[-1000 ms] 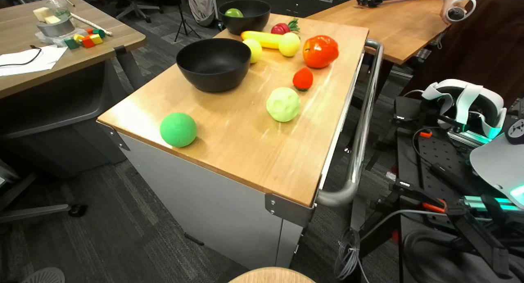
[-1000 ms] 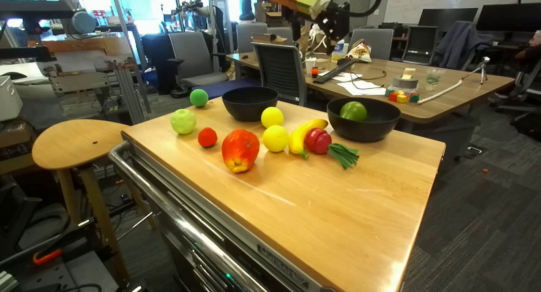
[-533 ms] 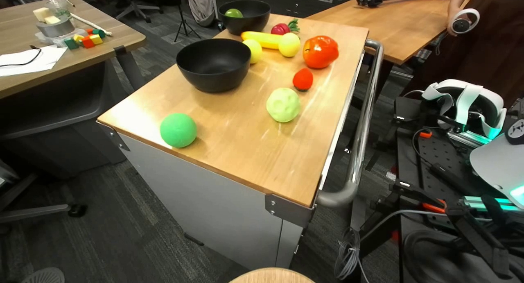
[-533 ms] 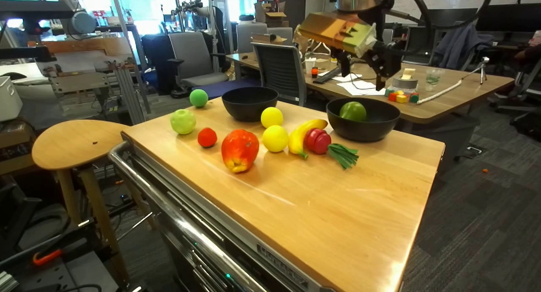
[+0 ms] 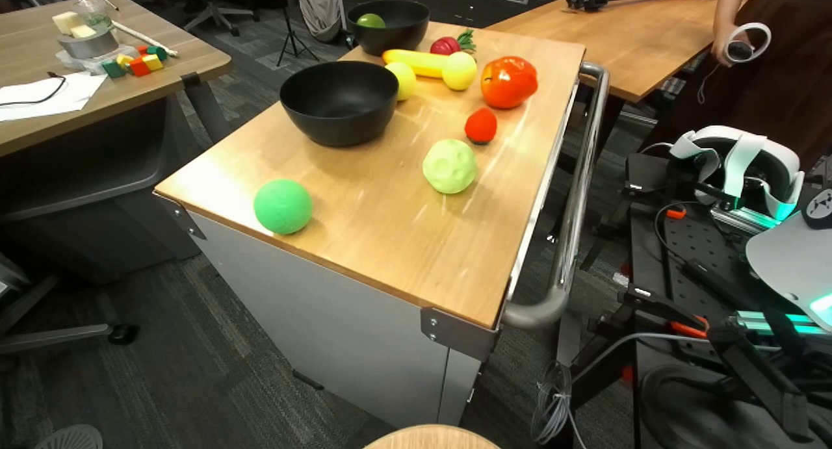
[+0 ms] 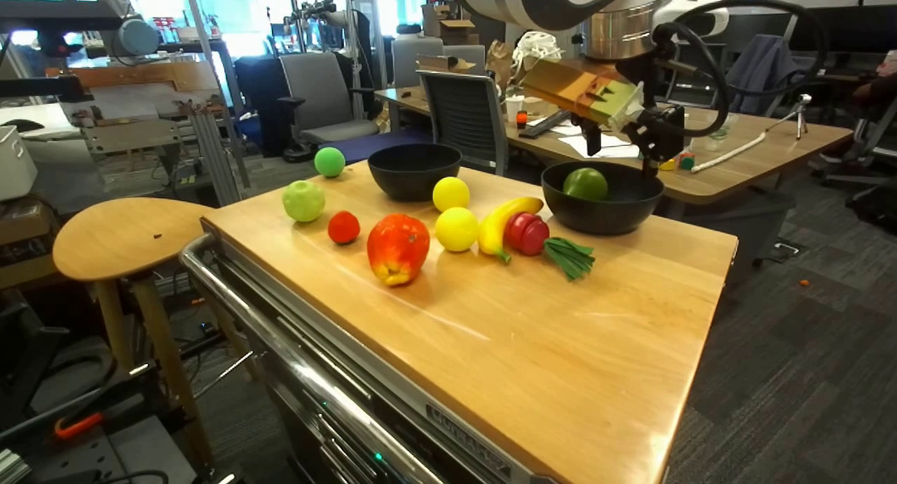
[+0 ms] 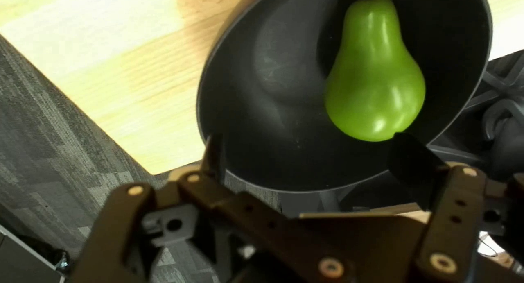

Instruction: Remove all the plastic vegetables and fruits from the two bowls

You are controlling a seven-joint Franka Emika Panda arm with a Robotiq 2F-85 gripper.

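One green pear (image 7: 374,82) is seen in a black bowl (image 7: 249,115): glossy plain skin, fat base, narrowing to a short stem. It is laid on its side, off-centre, dark bowl floor exposed beside it. In an exterior view the smooth interior of a second black bowl (image 5: 339,127) is exposed down to the floor.

Eight more pieces are spread on the wooden cart top (image 6: 560,351): green ball (image 5: 283,206) close to the edge; pale green dimpled ball (image 5: 450,166); small red piece (image 5: 481,125); red-orange fruit (image 6: 398,250); yellow banana (image 6: 499,221); red radish (image 6: 527,233) with green leaves, just beside the banana; yellow ball (image 6: 457,230) also just beside the banana; another yellow ball (image 6: 450,195) set just beside the second black bowl. Pear's bowl is stood near an edge of it, visible in both exterior views.

Arm (image 6: 617,29) is extended in from the top of an exterior view, wrist tilted, gripper (image 7: 309,139) pointed down at the pear's bowl. Jaws are spread wide, hand released. Pear's base is overlapped by one fingertip (image 7: 411,158) in the wrist view; whether it is touched cannot be told.
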